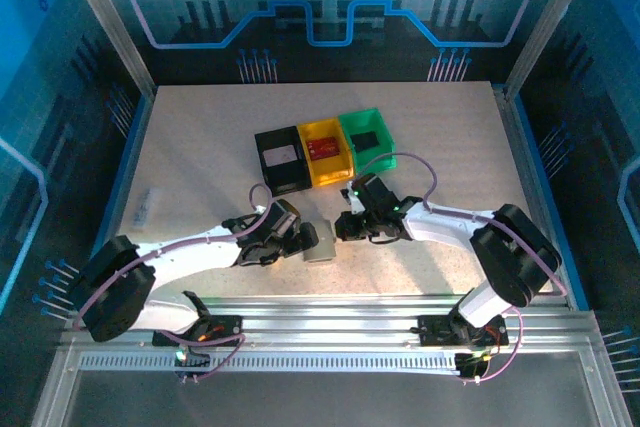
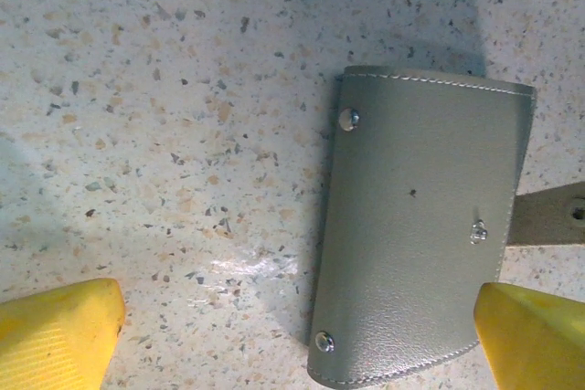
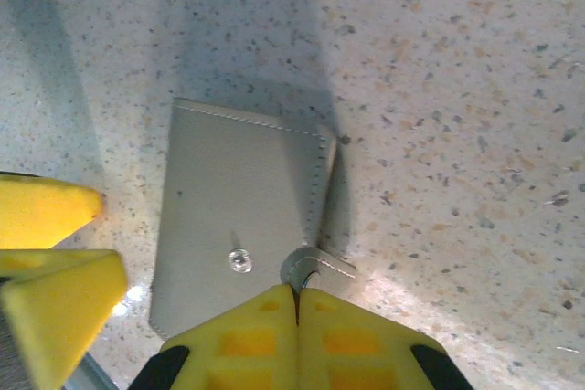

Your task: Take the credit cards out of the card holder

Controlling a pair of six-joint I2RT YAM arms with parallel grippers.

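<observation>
A grey stitched holder (image 1: 320, 244) with metal snap studs is seen closed and flat on the speckled table (image 1: 200, 167), between the grippers. The left gripper (image 2: 297, 331) is held wide open around it. The right gripper (image 3: 294, 294) is pressed shut at its strap tab; a grasp cannot be told. Blue circuit-patterned walls are seen around. A label (image 1: 140, 209) is too small to read.

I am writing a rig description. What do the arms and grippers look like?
Both arms match: the left arm and right arm have white links, black joints and lilac cables. The left gripper and right gripper are black, with yellow fingers; the right one's show square recesses.
</observation>
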